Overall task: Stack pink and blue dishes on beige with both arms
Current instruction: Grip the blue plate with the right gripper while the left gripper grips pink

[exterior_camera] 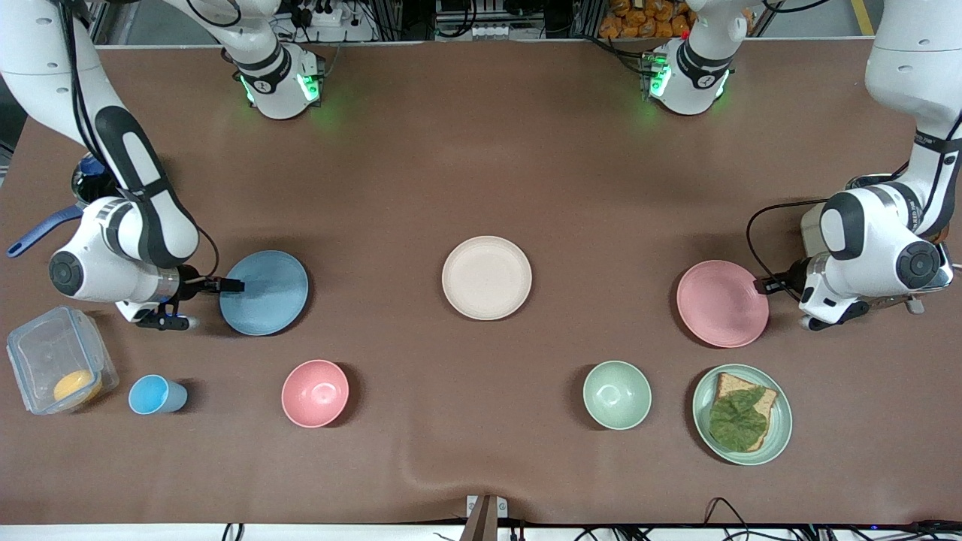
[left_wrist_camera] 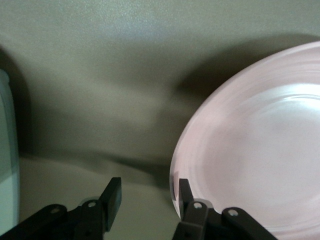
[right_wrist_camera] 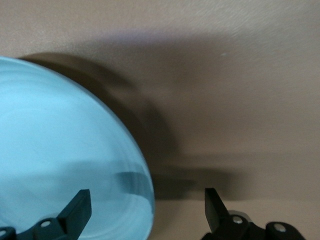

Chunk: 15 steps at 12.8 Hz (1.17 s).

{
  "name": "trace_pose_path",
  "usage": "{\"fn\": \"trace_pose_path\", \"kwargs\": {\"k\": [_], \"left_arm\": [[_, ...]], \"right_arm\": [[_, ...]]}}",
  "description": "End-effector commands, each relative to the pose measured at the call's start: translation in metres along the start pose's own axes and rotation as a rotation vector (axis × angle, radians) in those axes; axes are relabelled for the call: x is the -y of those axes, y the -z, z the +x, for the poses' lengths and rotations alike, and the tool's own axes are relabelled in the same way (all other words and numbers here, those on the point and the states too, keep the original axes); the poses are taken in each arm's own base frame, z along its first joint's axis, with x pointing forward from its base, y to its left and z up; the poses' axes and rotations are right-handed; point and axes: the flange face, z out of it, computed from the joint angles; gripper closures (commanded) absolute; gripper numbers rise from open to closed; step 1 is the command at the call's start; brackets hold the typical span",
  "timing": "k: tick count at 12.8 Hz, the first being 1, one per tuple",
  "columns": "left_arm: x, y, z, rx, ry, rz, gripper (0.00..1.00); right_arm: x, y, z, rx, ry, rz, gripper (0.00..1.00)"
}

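Observation:
The blue dish (exterior_camera: pixel 264 292) lies toward the right arm's end of the table, the pink dish (exterior_camera: pixel 721 303) toward the left arm's end, and the beige dish (exterior_camera: pixel 486 277) lies bare between them. My right gripper (exterior_camera: pixel 224 286) is low at the blue dish's rim. In the right wrist view it (right_wrist_camera: pixel 147 210) is open wide, one finger over the blue dish (right_wrist_camera: pixel 60 150), the other over the table. My left gripper (exterior_camera: pixel 763 286) is at the pink dish's rim. In the left wrist view it (left_wrist_camera: pixel 148 197) is open, one finger against the pink dish (left_wrist_camera: pixel 260 150), the other clear of it.
Nearer the front camera stand a pink bowl (exterior_camera: pixel 315 393), a green bowl (exterior_camera: pixel 617 394) and a pale green plate (exterior_camera: pixel 782 421) with bread and lettuce. A blue cup (exterior_camera: pixel 154 394) and a clear lidded box (exterior_camera: pixel 60 368) sit near the right arm.

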Motion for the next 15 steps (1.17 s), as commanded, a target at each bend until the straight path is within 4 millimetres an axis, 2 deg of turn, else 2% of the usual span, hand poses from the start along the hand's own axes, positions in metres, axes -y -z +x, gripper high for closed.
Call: {"fn": "trace_pose_path", "kwargs": {"k": [1,2,4,5,8,11,12,13,15], "left_arm": [[0.0,-0.004,0.003,0.004,0.041,-0.038,0.57],[-0.002,-0.004,0.003,0.005,0.041,-0.044,0.58],[-0.002,-0.004,0.003,0.005,0.045,-0.045,0.63],[-0.002,-0.004,0.003,0.005,0.045,-0.045,0.69],[-0.003,-0.004,0.003,0.005,0.042,-0.045,1.0],[-0.003,-0.001,0.003,0.002,0.039,-0.046,1.0],[-0.006,0.005,0.002,-0.004,0.028,-0.047,1.0],[-0.012,0.024,0.0,-0.02,0.02,-0.05,1.0],[-0.035,0.061,-0.011,0.007,-0.032,-0.059,1.0]], "right_arm": [[0.006,-0.006,0.002,-0.003,-0.006,0.022,0.85],[0.013,-0.007,0.003,-0.002,0.012,0.016,1.0],[0.015,-0.005,0.003,-0.002,0.03,0.011,1.0],[0.017,-0.003,0.004,-0.006,0.035,0.009,1.0],[0.024,0.011,0.004,-0.019,0.079,0.005,1.0],[0.033,0.036,0.002,-0.025,0.123,0.008,1.0],[0.036,0.045,0.003,-0.019,0.129,0.01,1.0],[0.043,0.058,0.005,-0.013,0.142,0.013,1.0],[0.052,0.074,0.009,0.005,0.157,0.019,1.0]]}}
